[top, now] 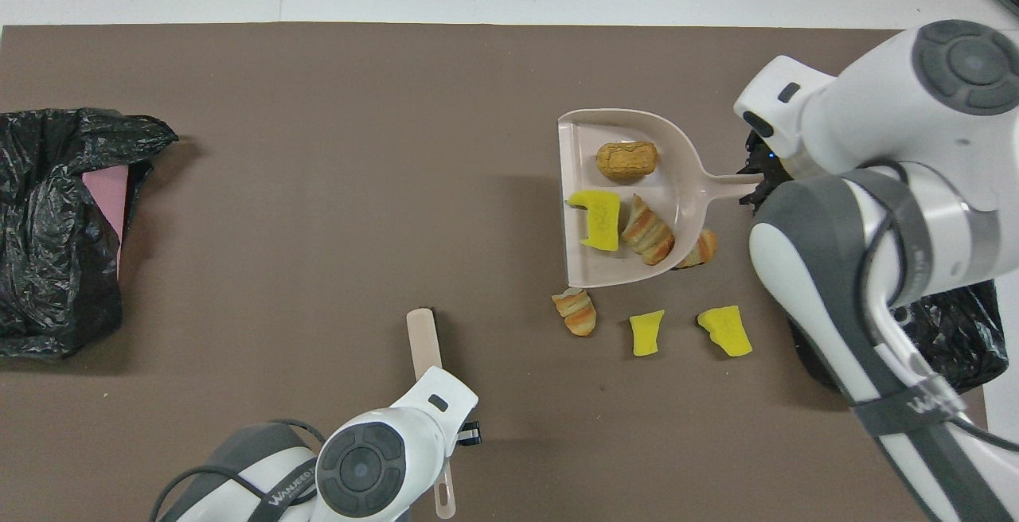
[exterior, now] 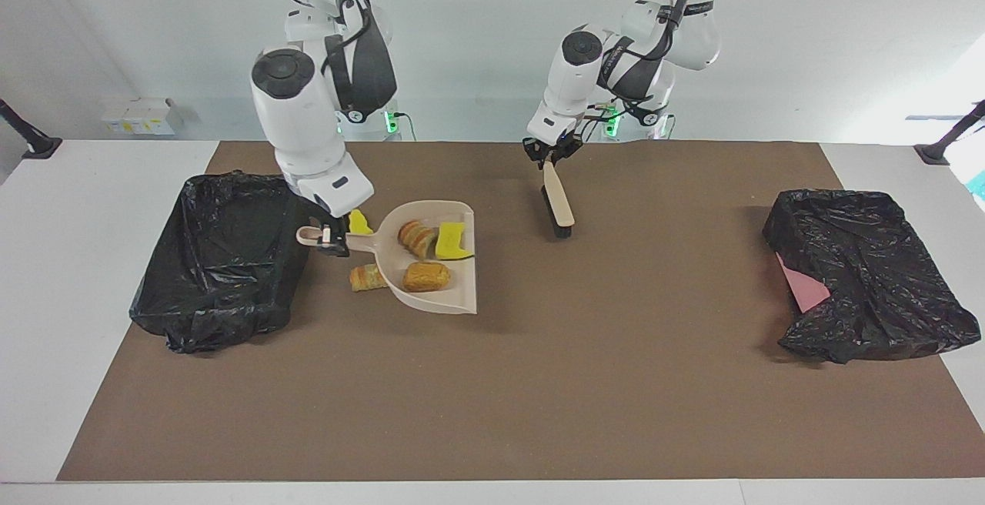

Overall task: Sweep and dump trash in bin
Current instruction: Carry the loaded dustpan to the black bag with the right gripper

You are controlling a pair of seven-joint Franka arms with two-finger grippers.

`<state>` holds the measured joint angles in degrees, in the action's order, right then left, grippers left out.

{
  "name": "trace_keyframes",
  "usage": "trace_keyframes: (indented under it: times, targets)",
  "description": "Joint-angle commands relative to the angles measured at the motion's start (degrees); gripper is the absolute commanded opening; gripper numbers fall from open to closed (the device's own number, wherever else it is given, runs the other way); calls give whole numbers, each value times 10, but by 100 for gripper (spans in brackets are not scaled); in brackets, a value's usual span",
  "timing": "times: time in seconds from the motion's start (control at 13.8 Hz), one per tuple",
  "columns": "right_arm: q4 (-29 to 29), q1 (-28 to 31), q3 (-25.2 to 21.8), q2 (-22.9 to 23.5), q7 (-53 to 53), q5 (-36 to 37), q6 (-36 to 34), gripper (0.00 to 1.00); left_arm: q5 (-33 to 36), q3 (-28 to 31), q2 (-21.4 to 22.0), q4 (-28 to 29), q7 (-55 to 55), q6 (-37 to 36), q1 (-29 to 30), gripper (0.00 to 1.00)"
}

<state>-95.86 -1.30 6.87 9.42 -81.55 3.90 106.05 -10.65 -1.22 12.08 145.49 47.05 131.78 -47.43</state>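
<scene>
Dustpan (exterior: 431, 278) first: your right tool (exterior: 326, 237), clamped on its handle at mid-left of the facing view, carries it raised beside the bin (exterior: 223, 259) at the left edge. Keep the pan level until its open edge is over the bin, then tip. Three pieces of trash (exterior: 425, 275) ride in the pan; four more (top: 645, 333) lie on the desk (exterior: 492, 397) below it in the overhead view. Upper centre, your left tool (exterior: 551, 152) holds the brush (exterior: 557, 209), moving it back toward your base. Another bag-lined bin (exterior: 869, 282) sits at the right edge
</scene>
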Motion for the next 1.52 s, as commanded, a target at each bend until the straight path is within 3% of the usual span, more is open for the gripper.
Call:
trace_keyframes:
  times: [0.0, 0.07, 0.14, 0.22, 0.58, 0.8, 1.16, 1.45]
  targets:
    - [-29, 77, 7, -43, -91, -21, -15, 0, 12, 8, 12, 44, 34, 47, -41, 0]
    - [-41, 108, 6, -55, -126, -26, -15, 0, 12, 8, 11, 43, 35, 49, -41, 0]
    - [-48, 139, 6, -64, -160, -28, -15, 0, 12, 8, 9, 42, 34, 49, -37, 17]
    - [-49, 169, 6, -65, -200, -28, -16, 0, 12, 9, 5, 38, 31, 47, -31, 99]
    - [-51, 285, 2, -74, -338, -18, -8, 0, 25, 11, -56, -70, 23, 16, 58, 100]
    - [-84, 335, -3, -95, -389, 7, 20, 0, 53, 11, -99, -139, 20, 16, 121, 100]
    - [-159, 339, -13, -129, -378, 119, 127, 0, 53, 13, -169, -262, -69, 5, 198, 100]
    - [-187, 318, -12, -143, -258, 231, 138, 0, 53, 14, -194, -361, -190, -85, 275, 100]
